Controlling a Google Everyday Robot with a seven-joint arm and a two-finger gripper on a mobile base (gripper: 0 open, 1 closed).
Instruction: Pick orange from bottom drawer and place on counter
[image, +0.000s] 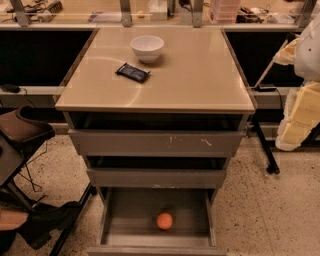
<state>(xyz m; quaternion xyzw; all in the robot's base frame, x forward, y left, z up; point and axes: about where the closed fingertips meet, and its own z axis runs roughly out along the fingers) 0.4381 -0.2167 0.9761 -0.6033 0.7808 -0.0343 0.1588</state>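
Observation:
The orange (164, 221) lies on the floor of the bottom drawer (125, 232), which is pulled open toward me at the foot of the grey cabinet. The orange sits near the middle of the drawer, slightly right of centre. The beige counter (200, 75) tops the cabinet. A white bowl (147, 48) stands at its back centre, with a dark blue packet (133, 72) just in front of it to the left. My gripper is in view at the right edge.
Two scuffed grey drawer fronts (155, 143) (155, 177) sit above the open drawer. A brown chair (22, 130) and a dark shoe (50, 220) are at left. My white and yellow gripper (300, 115) and a black stand leg (265, 150) are at right. A cluttered workbench (100, 17) runs behind.

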